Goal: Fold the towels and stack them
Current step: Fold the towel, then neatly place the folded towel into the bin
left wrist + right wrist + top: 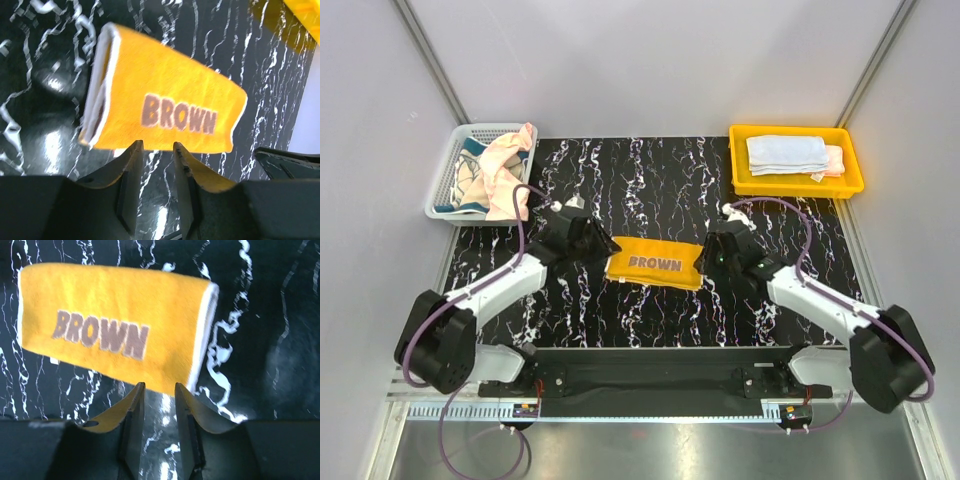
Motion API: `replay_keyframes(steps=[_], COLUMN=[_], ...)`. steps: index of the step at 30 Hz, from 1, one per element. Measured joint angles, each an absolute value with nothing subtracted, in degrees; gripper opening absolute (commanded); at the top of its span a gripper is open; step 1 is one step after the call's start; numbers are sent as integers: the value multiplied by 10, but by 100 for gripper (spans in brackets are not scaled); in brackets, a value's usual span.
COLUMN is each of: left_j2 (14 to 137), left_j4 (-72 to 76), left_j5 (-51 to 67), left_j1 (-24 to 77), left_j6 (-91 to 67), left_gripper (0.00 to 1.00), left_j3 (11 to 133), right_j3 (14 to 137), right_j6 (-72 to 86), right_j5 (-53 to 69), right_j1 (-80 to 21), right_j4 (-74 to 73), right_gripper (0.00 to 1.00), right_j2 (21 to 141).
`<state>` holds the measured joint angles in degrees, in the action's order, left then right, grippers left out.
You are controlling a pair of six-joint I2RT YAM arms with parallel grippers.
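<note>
Lying flat on the black marbled table [650,180], the orange towel [655,263] is folded into a narrow rectangle with its "BROWN" lettering face up, and it sits between our two arms. Our left fingers [134,155] stand part-way open with a plain gap between them. Through that gap we see only table, so they hold nothing. The towel's long edge sits just past their tips, and the tips overlap it in the left wrist view, though we cannot tell whether they touch it. Its layered, white-edged end lies ahead of those tips and off to the left in that view.

Our right fingers [135,400] are likewise parted a little and empty, with bare table showing between them. For them the towel lies just ahead of the tips and stretches away to the left, with its white-trimmed end ahead and slightly right.

Far beyond the left fingers and out to their left stands the white mesh basket [442,185]. A pink towel [505,165] hangs over its rim, and a cream-teal towel [468,180] is bunched beside it inside. Far beyond the right fingers, a little to their right, the yellow tray [795,188] holds a folded pale towel [785,153]. A peach-pink towel [834,160] peeks out from under its right side.
</note>
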<state>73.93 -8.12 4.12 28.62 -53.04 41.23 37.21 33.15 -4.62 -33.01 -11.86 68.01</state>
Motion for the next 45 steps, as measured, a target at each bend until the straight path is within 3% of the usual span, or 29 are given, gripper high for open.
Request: replay_keyframes(steps=[8,18,25,31,37,45], left_j2=[852,885,885,884,884,884], left_j4=[-73,-10,15,13,-16,-39], left_j5=[43,55,59,61,63,67], left_j1=[294,303,303,303,303,304], left_j6=[-515,-535,-539,-538,-533,-527], left_gripper=[28,24,24,25,25,26], left_j3=[485,386,375,377,398,422], right_j3=[405,340,346,397,432,457], right_j6=[348,383,391,389,388,389], right_j5=[-23,2,-21,-55,-68,-84], right_j1=[-330,-331,-331,-326,-317,-317], right_j4=[-101,-81,-136,-176,-172,-170], right_gripper=[35,33,51,56,62,62], right_j2=[779,793,745,745,832,888])
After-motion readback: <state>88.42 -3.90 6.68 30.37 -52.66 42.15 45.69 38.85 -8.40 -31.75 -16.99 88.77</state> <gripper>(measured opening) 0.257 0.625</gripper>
